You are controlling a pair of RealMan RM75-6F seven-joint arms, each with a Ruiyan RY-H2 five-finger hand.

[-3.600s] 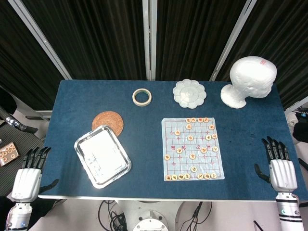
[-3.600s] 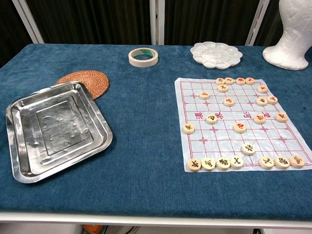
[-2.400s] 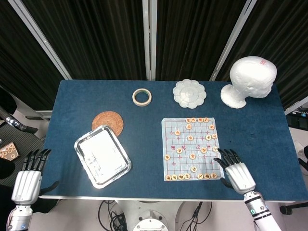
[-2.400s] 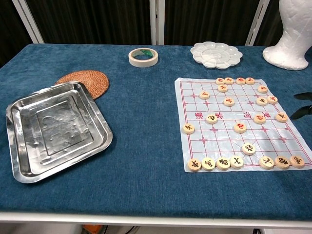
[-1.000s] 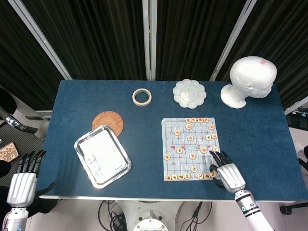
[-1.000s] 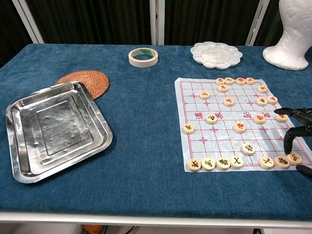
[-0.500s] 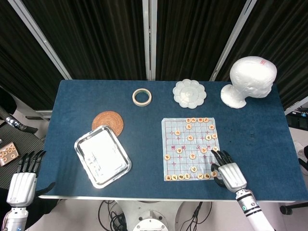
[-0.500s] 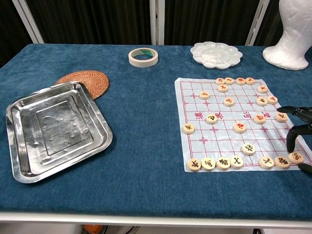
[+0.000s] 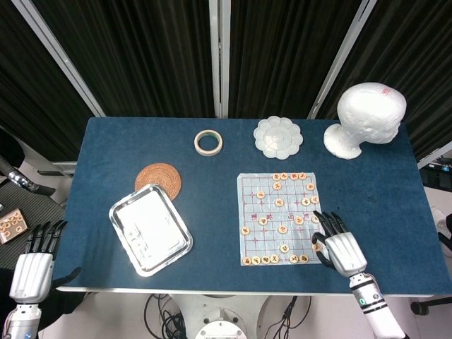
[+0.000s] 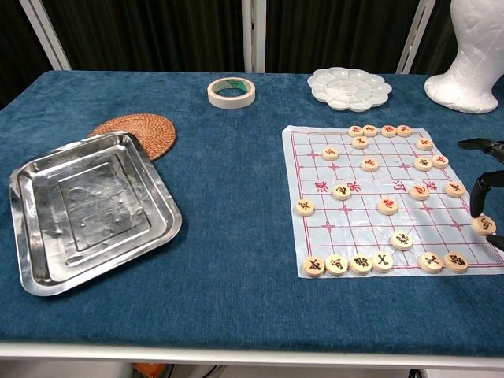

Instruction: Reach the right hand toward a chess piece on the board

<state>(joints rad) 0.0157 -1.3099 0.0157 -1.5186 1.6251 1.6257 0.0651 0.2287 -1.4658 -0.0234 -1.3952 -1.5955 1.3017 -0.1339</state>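
A printed chess board (image 9: 263, 206) (image 10: 354, 224) lies right of centre on the blue table, with several round wooden pieces on it. My right hand (image 9: 337, 248) hangs over the board's near right corner; only its dark fingers (image 10: 478, 193) show at the right edge of the chest view. A finger and the thumb pinch one chess piece (image 10: 483, 224), which sits above the near row at the board's right edge. My left hand (image 9: 32, 263) stays off the table at the lower left, fingers straight and apart, holding nothing.
A steel tray (image 9: 121, 209) (image 10: 31, 260) sits at the front left, overlapping a woven coaster (image 9: 158, 178). At the back are a tape roll (image 9: 208, 142), a white palette (image 9: 278, 137) and a white foam head (image 9: 367, 116).
My right hand came in from the table's right edge onto the board's near right corner. The corner piece of the near row has shifted away from that row with the fingers. The left hand barely moved.
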